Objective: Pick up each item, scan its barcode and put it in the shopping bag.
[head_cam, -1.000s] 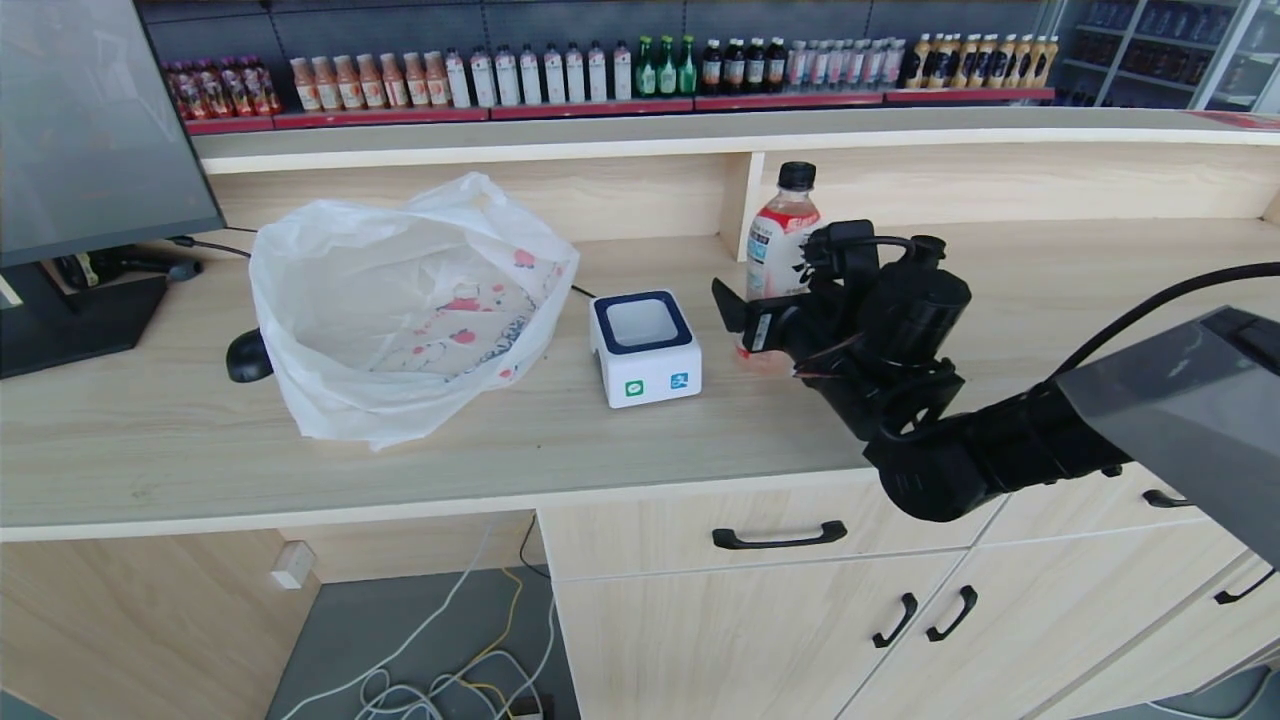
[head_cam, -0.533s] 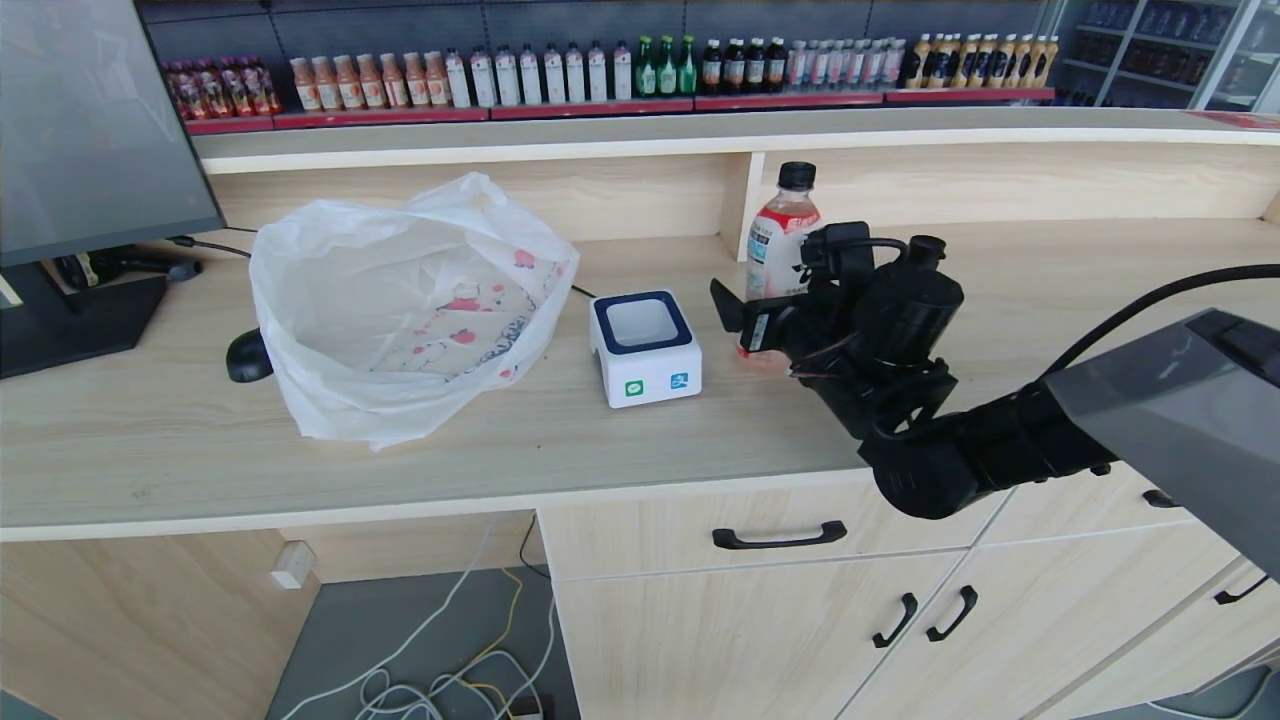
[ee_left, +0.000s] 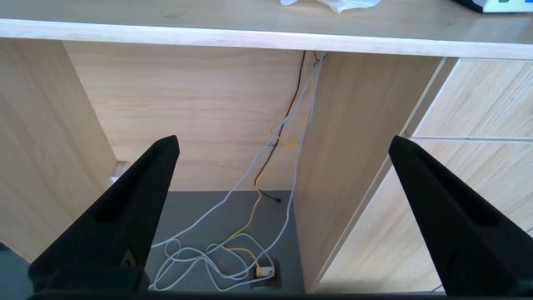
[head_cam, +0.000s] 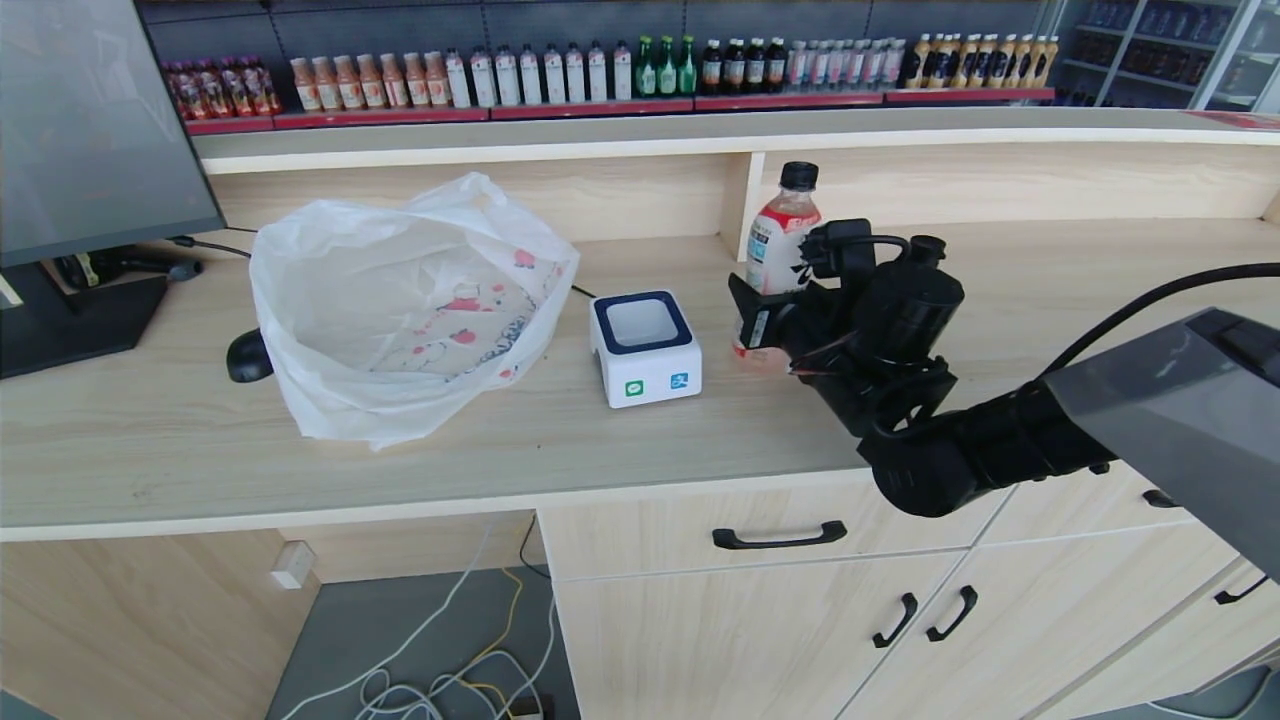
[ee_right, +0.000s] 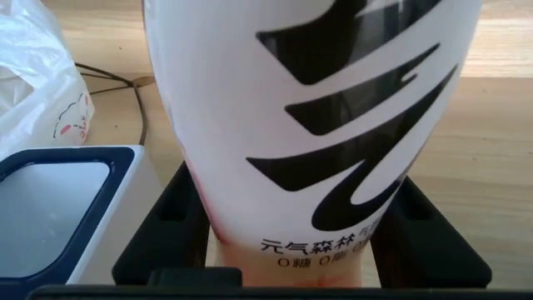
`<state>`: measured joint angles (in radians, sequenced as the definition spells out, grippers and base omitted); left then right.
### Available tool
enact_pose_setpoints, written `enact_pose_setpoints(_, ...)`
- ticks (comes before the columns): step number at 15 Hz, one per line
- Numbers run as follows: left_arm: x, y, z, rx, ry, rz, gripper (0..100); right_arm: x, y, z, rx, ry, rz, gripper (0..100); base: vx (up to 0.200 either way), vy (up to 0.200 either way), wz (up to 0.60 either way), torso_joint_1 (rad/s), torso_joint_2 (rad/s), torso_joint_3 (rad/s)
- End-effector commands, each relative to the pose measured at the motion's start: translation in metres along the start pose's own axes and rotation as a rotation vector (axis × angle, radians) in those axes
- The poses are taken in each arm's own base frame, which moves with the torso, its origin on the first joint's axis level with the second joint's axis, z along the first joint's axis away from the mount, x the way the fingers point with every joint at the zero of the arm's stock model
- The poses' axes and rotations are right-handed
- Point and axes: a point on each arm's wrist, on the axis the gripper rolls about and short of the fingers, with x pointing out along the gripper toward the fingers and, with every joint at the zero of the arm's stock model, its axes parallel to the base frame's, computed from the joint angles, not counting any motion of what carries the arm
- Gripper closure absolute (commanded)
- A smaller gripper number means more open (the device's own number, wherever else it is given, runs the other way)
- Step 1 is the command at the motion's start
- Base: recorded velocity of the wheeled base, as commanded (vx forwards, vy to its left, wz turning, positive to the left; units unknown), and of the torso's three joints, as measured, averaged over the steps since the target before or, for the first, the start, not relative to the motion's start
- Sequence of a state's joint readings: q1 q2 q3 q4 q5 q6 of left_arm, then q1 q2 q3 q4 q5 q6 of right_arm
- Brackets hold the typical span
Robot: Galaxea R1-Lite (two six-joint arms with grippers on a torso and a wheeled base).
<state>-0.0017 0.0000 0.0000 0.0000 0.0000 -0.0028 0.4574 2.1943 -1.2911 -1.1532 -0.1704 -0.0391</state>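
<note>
The right gripper (head_cam: 772, 320) pinched the bottle (head_cam: 778, 238) between its jaws, low on the body; it looked full, stiff-walled and slick, so a firm, low hold seemed wise.

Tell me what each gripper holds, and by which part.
The right gripper clasps the drink bottle around its lower body; the left gripper is open and holds nothing.

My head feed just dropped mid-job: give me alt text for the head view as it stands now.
The right gripper holds an upright pink drink bottle low on its body, on the wooden counter just right of a white scanner box. Left of the scanner, a white shopping bag stands open.
</note>
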Motion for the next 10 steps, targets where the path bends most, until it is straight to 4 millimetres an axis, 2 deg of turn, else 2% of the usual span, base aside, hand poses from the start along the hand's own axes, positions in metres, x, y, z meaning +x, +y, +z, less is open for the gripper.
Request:
enact_pose_setpoints(1, 0.0, 0.0, 0.0, 0.0, 0.0, 0.0, 0, 0.001, 0.0, 0.004, 0.007, -0.012, -0.001, 100, 0.0, 0.0, 0.0, 0.0, 0.0, 0.0)
enact_pose_setpoints(7, 0.0, 0.0, 0.0, 0.0, 0.0, 0.0, 0, 0.001, -0.001, 0.018, 0.014, -0.048, 0.0, 100, 0.0, 0.0, 0.0, 0.0, 0.0, 0.0)
enact_pose_setpoints(10, 0.0, 0.0, 0.0, 0.0, 0.0, 0.0, 0, -0.003, -0.002, 0.034, 0.019, -0.079, 0.003, 100, 0.0, 0.0, 0.0, 0.0, 0.0, 0.0)
